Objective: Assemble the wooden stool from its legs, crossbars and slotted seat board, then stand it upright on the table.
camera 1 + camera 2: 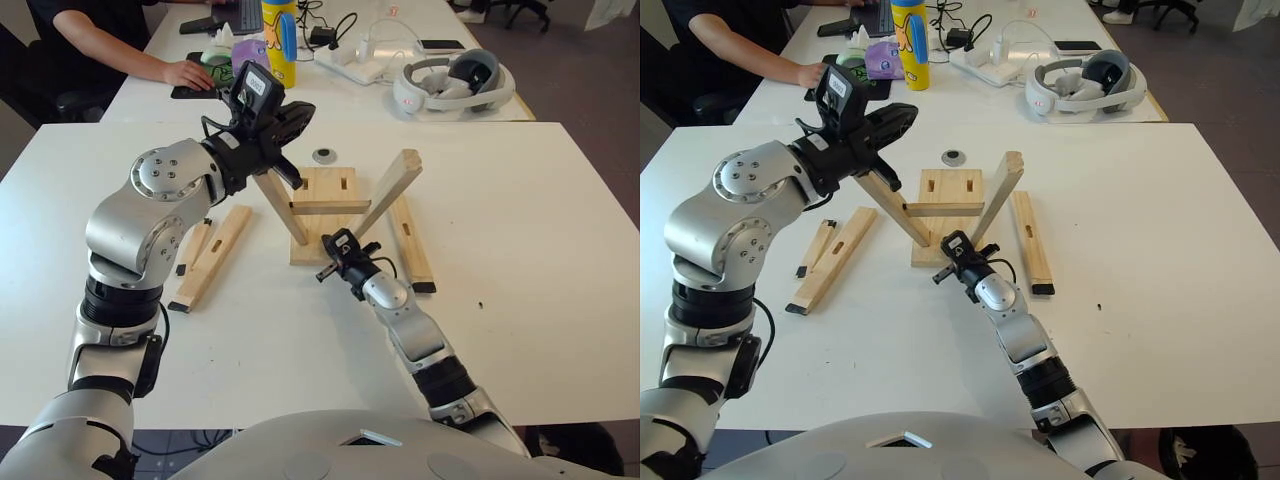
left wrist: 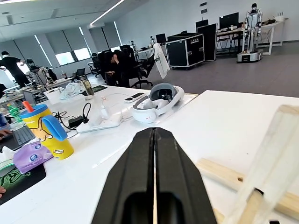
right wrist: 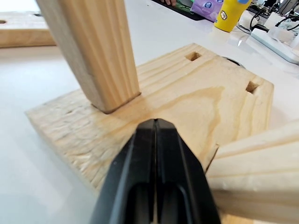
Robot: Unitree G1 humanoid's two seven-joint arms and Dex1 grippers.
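The slotted seat board (image 1: 325, 185) lies flat mid-table. Two legs stand in it, splayed apart: the left leg (image 1: 287, 215) and the right leg (image 1: 395, 185), joined by a crossbar (image 1: 330, 208). My left gripper (image 1: 298, 112) is shut and holds nothing; it hovers just above the left leg's top end. My right gripper (image 1: 335, 243) is shut too, its tip (image 3: 155, 122) at the board's near edge, close to the foot of the left leg (image 3: 96, 51). Loose pieces lie flat: a long one (image 1: 212, 257) and a shorter one (image 1: 195, 245) on the left, another (image 1: 412, 245) on the right.
A small round grey disc (image 1: 323, 155) sits just behind the board. The table behind holds a yellow bottle (image 1: 280, 40), a white headset (image 1: 455, 85), a power strip (image 1: 350, 62) and a person's hand (image 1: 185, 72). Bare tabletop spreads to the right and front.
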